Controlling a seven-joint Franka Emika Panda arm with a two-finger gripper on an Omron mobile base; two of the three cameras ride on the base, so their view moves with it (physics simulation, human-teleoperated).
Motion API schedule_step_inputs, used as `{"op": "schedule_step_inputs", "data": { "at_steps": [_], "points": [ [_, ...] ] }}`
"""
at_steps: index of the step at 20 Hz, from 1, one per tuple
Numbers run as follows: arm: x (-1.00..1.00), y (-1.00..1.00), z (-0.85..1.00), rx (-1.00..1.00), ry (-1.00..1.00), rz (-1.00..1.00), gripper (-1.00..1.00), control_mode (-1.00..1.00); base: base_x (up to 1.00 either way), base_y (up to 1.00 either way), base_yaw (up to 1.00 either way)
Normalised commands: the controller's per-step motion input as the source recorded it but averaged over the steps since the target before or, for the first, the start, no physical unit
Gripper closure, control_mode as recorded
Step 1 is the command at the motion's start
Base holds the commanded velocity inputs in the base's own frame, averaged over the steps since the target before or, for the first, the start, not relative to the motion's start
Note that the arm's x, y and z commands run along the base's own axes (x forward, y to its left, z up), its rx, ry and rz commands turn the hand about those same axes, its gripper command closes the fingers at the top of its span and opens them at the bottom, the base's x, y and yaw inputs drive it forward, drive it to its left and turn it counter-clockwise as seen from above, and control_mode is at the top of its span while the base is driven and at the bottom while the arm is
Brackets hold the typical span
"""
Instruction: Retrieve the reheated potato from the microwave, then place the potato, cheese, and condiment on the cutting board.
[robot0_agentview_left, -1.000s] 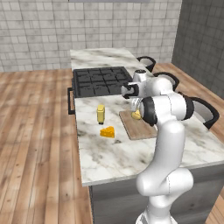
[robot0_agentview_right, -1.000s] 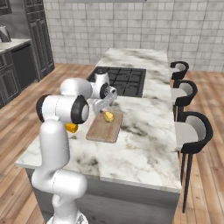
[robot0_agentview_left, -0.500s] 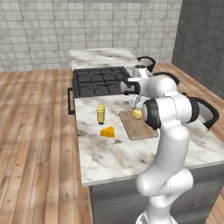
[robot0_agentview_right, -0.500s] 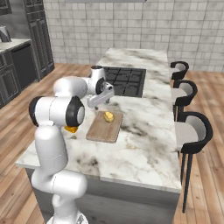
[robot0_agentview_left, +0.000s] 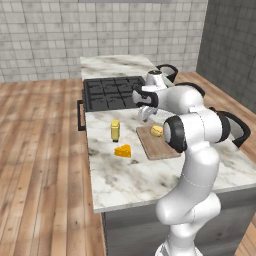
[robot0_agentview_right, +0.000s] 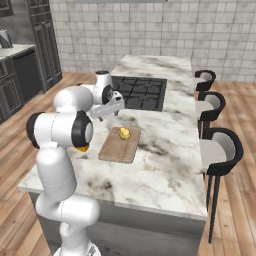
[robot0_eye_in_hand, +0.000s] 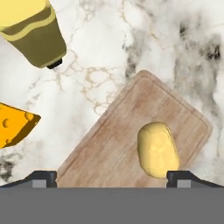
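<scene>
Pale-yellow and lumpy, the small round potato (robot0_eye_in_hand: 157, 149) lies on the flat light-brown wooden cutting board (robot0_eye_in_hand: 113, 140), near one of its rounded ends; I also see it on the board from the left base view (robot0_agentview_left: 157, 130) and the right base view (robot0_agentview_right: 124, 133). The board (robot0_agentview_left: 157, 145) rests flat on the white marble island counter (robot0_agentview_left: 150, 175), just in front of the black gas cooktop (robot0_agentview_left: 111, 93).

My two-finger gripper (robot0_eye_in_hand: 111, 176) hangs over the board with its jaws spread wide and nothing between them; the two dark fingertips (robot0_eye_in_hand: 43, 176) stand far apart, the potato lying just inside one of them, not gripped. From the left base view I see the gripper (robot0_agentview_left: 146, 113) above the board's far end.

Off the board, on the bare marble, the small upright yellow condiment bottle (robot0_agentview_left: 115, 130) stands beside the orange-yellow triangular cheese wedge (robot0_agentview_left: 123, 150). Both sit near the board's edge without touching it.

Three dark bar stools (robot0_agentview_right: 220, 150) line the counter's right side.
</scene>
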Motion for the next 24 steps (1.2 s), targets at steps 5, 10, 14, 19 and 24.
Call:
{"op": "schedule_step_inputs", "data": {
  "at_steps": [5, 10, 14, 19, 24],
  "points": [
    [-0.16, 0.38, 0.09, 0.13, 0.00, -0.41, -1.00, -1.00, 0.00, 0.00, 0.00],
    [-0.09, 0.41, 0.06, 0.13, 0.00, -0.43, -1.00, -1.00, 0.00, 0.00, 0.00],
    [0.02, 0.50, 0.07, 0.03, 0.00, -0.40, -1.00, -1.00, 0.00, 0.00, 0.00],
    [0.06, 0.46, 0.07, 0.00, 0.00, -0.30, -1.00, -1.00, 0.00, 0.00, 0.00],
    [0.09, 0.40, 0.03, 0.00, 0.00, -0.17, -1.00, -1.00, 0.00, 0.00, 0.00]
  ]
}}
